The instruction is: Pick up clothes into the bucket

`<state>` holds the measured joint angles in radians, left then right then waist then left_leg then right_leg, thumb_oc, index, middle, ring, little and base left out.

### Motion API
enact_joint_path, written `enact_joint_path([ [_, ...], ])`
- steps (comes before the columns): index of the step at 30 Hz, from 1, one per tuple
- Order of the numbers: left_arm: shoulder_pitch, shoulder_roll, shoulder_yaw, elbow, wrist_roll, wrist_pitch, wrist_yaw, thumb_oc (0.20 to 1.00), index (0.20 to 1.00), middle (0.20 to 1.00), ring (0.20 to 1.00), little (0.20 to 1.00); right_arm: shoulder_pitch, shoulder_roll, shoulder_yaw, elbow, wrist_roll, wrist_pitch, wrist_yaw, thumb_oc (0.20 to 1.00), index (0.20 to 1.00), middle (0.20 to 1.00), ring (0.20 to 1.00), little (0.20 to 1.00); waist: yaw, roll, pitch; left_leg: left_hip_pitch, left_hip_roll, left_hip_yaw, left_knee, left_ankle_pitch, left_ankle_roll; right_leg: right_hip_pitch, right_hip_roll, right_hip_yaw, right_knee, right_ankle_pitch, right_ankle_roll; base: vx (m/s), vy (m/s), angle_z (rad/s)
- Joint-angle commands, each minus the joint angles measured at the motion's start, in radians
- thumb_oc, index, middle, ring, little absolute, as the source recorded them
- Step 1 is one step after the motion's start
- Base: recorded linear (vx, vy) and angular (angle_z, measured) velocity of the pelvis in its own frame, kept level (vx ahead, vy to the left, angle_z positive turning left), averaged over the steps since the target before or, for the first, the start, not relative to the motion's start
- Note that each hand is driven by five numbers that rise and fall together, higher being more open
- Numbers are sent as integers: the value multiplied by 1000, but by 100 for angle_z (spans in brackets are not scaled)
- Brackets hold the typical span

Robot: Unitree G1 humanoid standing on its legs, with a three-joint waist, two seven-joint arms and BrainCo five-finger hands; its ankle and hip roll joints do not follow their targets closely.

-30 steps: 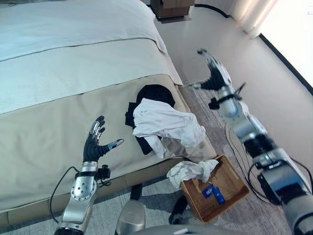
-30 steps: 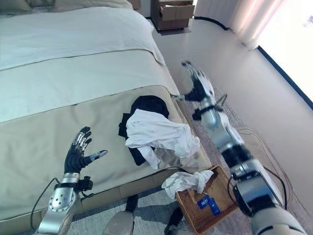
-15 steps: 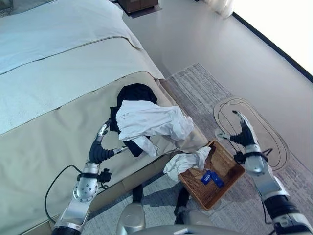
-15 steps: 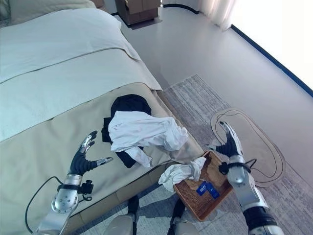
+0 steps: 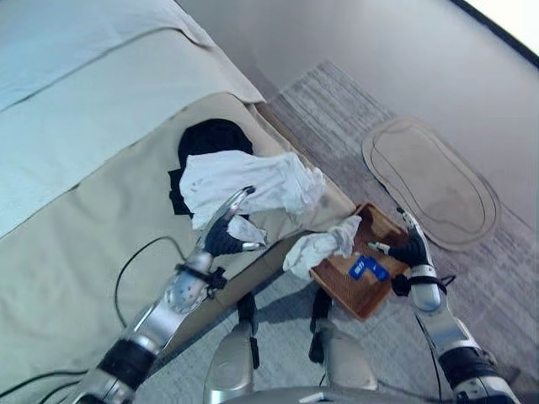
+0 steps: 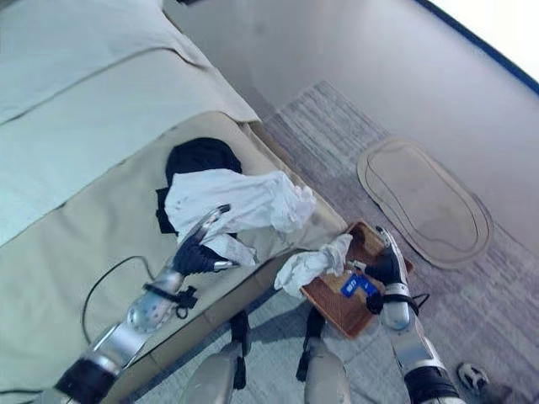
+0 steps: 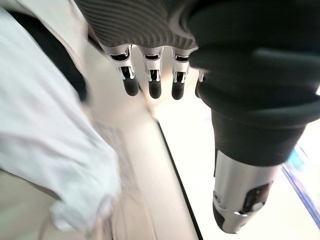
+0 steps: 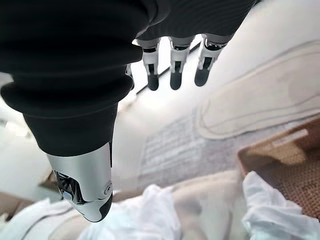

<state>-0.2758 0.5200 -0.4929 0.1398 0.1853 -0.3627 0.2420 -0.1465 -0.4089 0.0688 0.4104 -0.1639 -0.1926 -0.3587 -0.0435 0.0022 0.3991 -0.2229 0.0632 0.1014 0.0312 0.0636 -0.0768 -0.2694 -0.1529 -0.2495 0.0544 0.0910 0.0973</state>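
The bed has a beige cover over its foot end and pale sheets further up. Near its corner lies a black garment, with a white shirt piled partly on top of it and trailing toward the bed's edge. Beside the bed, the floor carries a grey rug. On the rug sit an oval mat and a wicker basket just beside the bed's corner.

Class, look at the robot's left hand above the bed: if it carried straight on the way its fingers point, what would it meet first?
Most likely nothing close by: the open left hand points its fingers about level, out over the white garment, though depth is hard to judge.
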Motion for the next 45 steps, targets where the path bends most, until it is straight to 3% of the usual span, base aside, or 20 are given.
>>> enact_joint_path([
  [1,-61,-28,-19,60,68,-30,44,1000,1000,1000,1000,1000,-51,-29,21,-61,36,-54,-53,1000,1000,1000,1000,1000,-35,-42,14,-115,28,3,167,-57,39,-61,-131,43,128,-12,85,-94,-2,-21],
  [10,-288,-108,-109,244,150,17,141,1000,1000,1000,1000,1000,-179,-37,57,-15,48,-53,-110,1000,1000,1000,1000,1000,-87,-39,60,-364,55,-1,356,-106,30,-302,-126,98,283,-49,69,-111,-19,-7],
  [15,-447,-163,-137,445,284,134,254,1000,1000,1000,1000,1000,-278,-35,82,49,51,-43,-166,1000,1000,1000,1000,1000,-118,-25,83,-541,70,-6,455,-121,25,-487,-123,129,383,-64,61,-83,-18,-5],
  [19,-492,-142,-132,503,396,204,302,1000,1000,1000,1000,1000,-296,-41,71,24,43,-49,-179,1000,1000,1000,1000,1000,-125,-21,88,-626,79,-5,519,-138,27,-579,-117,153,440,-73,59,-52,11,-9],
  [22,-522,-119,-132,574,503,286,317,1000,1000,1000,1000,1000,-291,-43,59,-4,25,-51,-187,1000,1000,1000,1000,1000,-130,-18,86,-702,89,-8,578,-155,30,-655,-114,168,491,-86,54,-25,5,-10],
  [23,-523,-120,-132,576,504,286,318,1000,1000,1000,1000,1000,-291,-43,58,-4,24,-51,-187,1000,1000,1000,1000,1000,-129,-17,84,-707,89,-9,581,-156,30,-660,-114,169,495,-87,54,-25,-10,-7],
  [25,-551,-101,-126,631,584,357,312,1000,1000,1000,1000,1000,-284,-47,48,-28,11,-51,-188,1000,1000,1000,1000,1000,-133,-18,88,-759,94,-11,619,-165,33,-716,-110,182,536,-97,49,-10,-5,-3],
  [30,-587,-65,-118,672,670,424,310,1000,1000,1000,1000,1000,-273,-47,41,-76,-2,-52,-178,1000,1000,1000,1000,1000,-135,-19,78,-821,100,-30,672,-203,28,-785,-96,199,597,-136,49,30,-15,-6],
  [31,-589,-65,-119,674,671,424,311,1000,1000,1000,1000,1000,-272,-46,40,-78,-2,-52,-178,1000,1000,1000,1000,1000,-136,-22,82,-836,99,-24,674,-180,36,-797,-99,195,593,-115,40,0,0,0],
  [32,-606,-54,-123,688,687,438,311,1000,1000,1000,1000,1000,-276,-45,47,-100,-1,-58,-174,1000,1000,1000,1000,1000,-139,-22,76,-845,99,-28,690,-206,30,-812,-88,204,614,-139,46,-68,-1,-3],
  [34,-614,-51,-127,695,690,440,308,1000,1000,1000,1000,1000,-274,-44,47,-113,-1,-57,-171,1000,1000,1000,1000,1000,-141,-25,77,-874,97,-25,700,-185,39,-836,-89,202,615,-119,37,5,-6,-5],
  [36,-646,-49,-134,724,674,444,308,1000,1000,1000,1000,1000,-284,-41,58,-142,4,-65,-170,1000,1000,1000,1000,1000,-146,-25,72,-890,97,-33,718,-212,30,-860,-76,213,640,-145,42,72,-5,-5],
  [45,-735,-57,-170,769,590,399,407,1000,1000,1000,1000,1000,-321,-14,114,-168,19,-97,-193,1000,1000,1000,1000,1000,-167,-39,55,-993,95,-27,784,-226,35,-969,-57,240,697,-150,39,1,14,-5],
])
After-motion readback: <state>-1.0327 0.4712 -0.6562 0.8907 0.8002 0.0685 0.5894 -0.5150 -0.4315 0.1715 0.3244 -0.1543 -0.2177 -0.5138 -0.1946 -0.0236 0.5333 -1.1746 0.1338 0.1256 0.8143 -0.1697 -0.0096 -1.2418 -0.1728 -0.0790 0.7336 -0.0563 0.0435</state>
